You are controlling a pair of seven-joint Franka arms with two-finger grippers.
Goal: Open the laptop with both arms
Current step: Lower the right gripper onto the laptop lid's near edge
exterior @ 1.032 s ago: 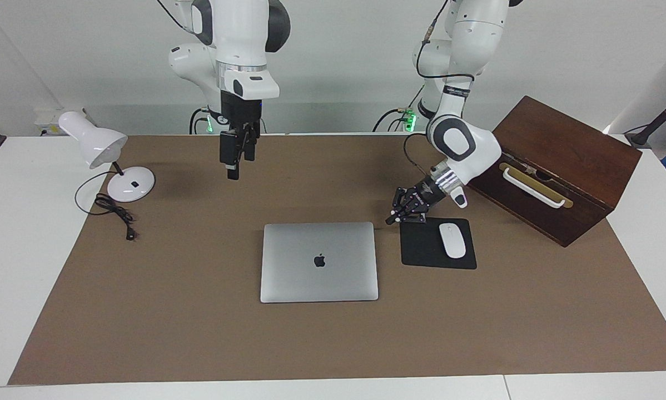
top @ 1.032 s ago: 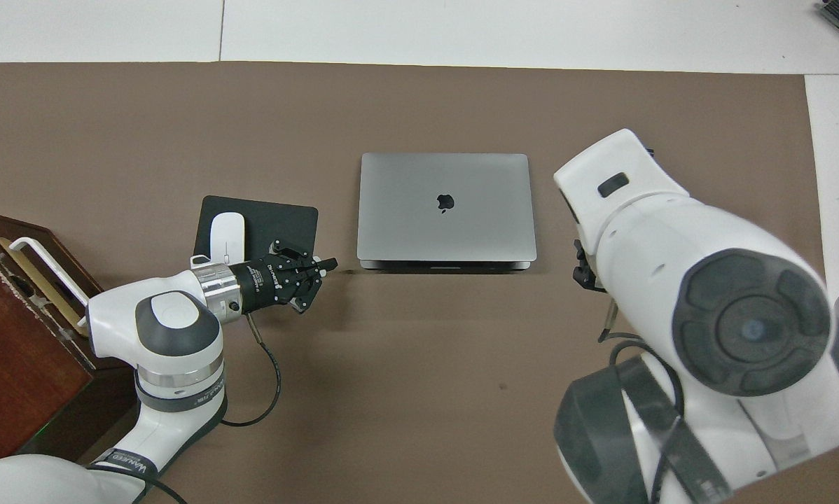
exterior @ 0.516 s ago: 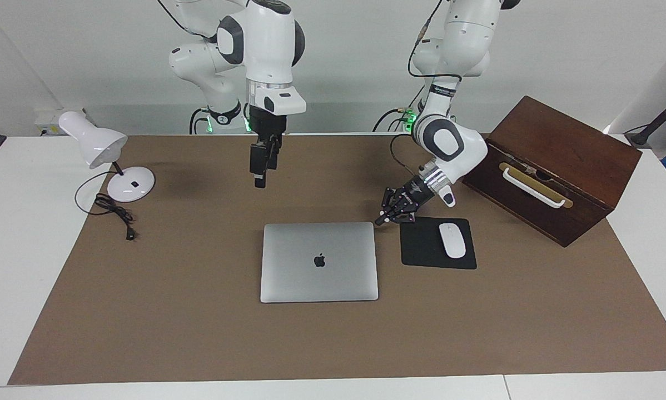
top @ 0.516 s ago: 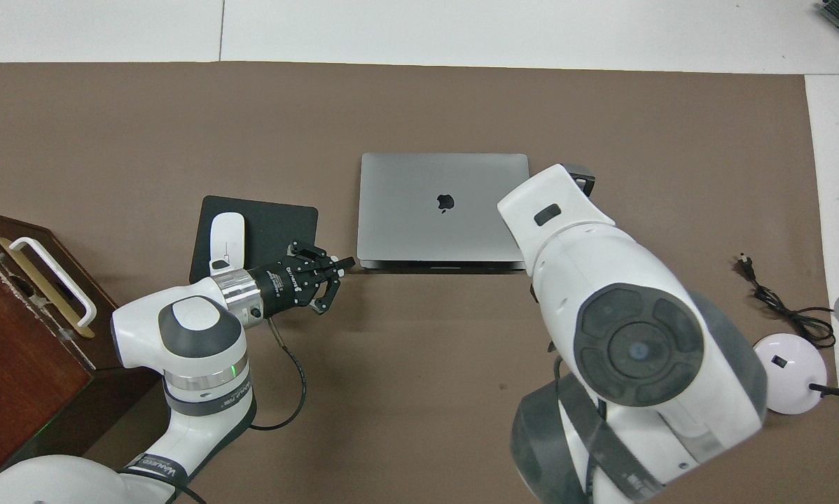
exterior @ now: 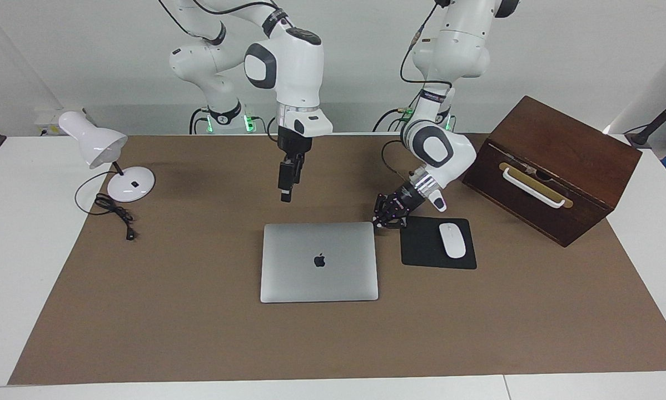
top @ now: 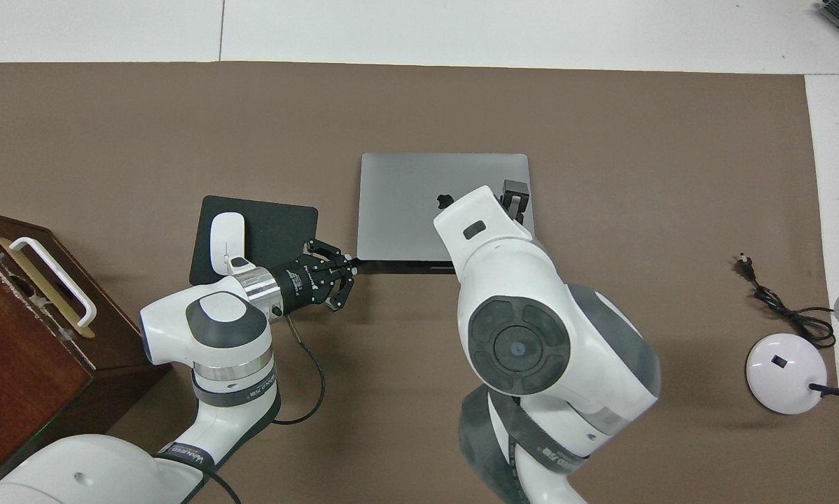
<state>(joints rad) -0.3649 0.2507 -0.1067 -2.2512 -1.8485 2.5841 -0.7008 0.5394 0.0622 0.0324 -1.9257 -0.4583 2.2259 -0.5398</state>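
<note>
The silver-grey laptop (exterior: 319,261) lies closed on the brown mat, apple logo up; it also shows in the overhead view (top: 405,203). My left gripper (exterior: 378,222) is low and shut, with its tip at the laptop's corner nearest the robots, toward the left arm's end (top: 349,266). I cannot tell whether it touches the laptop. My right gripper (exterior: 286,191) hangs pointing down in the air, over the laptop's edge nearest the robots. In the overhead view (top: 516,194) its wrist hides part of the lid.
A black mouse pad (exterior: 422,250) with a white mouse (exterior: 452,240) lies beside the laptop toward the left arm's end. A dark wooden box (exterior: 555,161) stands past it. A white desk lamp (exterior: 108,161) and its cord (exterior: 116,214) are toward the right arm's end.
The right arm has swung from over the mat toward the laptop's near edge and lowered. The left gripper has slid along the mat up to the laptop's corner. The laptop has not moved.
</note>
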